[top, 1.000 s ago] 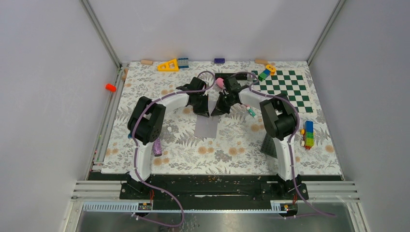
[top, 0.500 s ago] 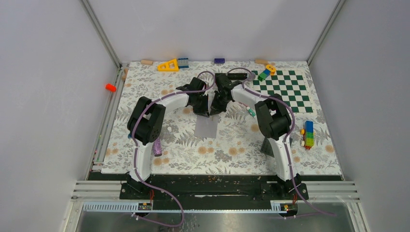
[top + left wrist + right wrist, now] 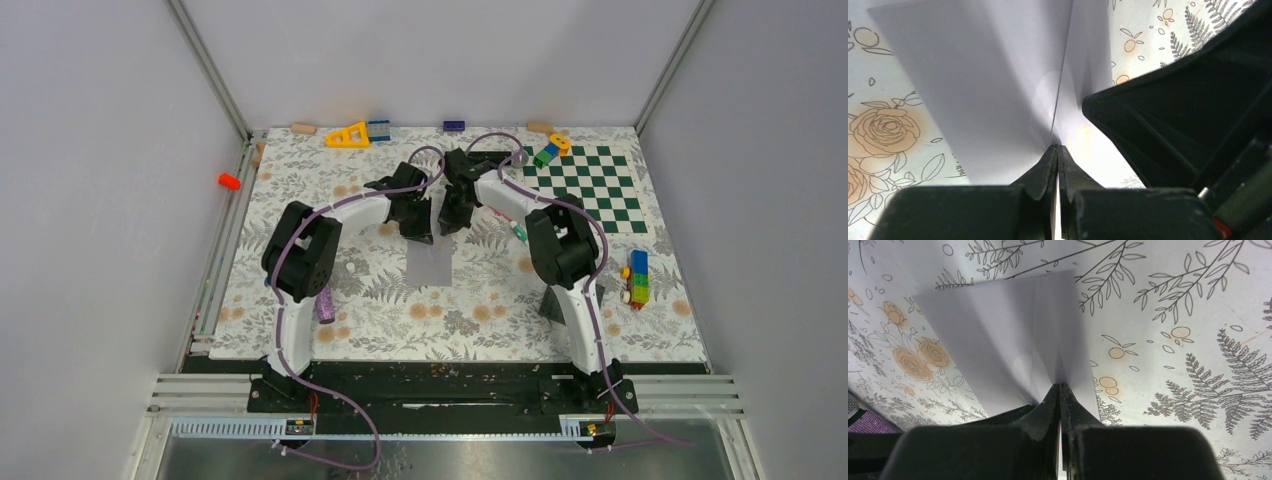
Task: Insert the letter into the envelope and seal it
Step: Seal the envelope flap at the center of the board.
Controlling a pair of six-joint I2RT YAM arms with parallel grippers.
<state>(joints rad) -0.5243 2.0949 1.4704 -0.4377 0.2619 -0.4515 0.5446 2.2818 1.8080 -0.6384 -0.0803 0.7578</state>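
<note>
**Changes vs. earlier frame**
- Right arm has swung left. The right hand (image 3: 449, 224) now sits just beside the left hand (image 3: 419, 232), nearer the envelope (image 3: 430, 266) than before.
- Left arm and envelope: same spot, no shift.

**Hands**
- Left hand: closed, tips pinched on the envelope's middle. In the wrist view a thin paper edge runs straight into the tips.
- Right hand: closed, tips meeting at the paper. Can't tell whether any paper is caught between them.

**Envelope**
- Light grey, mid-desk (image 3: 480, 322), near part flat on the floral cover, middle under both hands.
- Wrist views show folds fanning out from the tips.

**Edges / room**
- Near side of envelope: open floral surface up to the arm bases.
- L: purple cylinder (image 3: 325, 306) by the left arm, well apart from the envelope.
- R: checkerboard (image 3: 590, 185) at the far-right corner. Stack of colour blocks (image 3: 637, 278) near the right edge. Dark plate (image 3: 553, 300) partly behind the right arm.
- Far edge: yellow triangle (image 3: 347, 135), blue block (image 3: 379, 129), purple block (image 3: 454, 125).
- Orange peg (image 3: 229, 181) lies off the desk, left.
</note>
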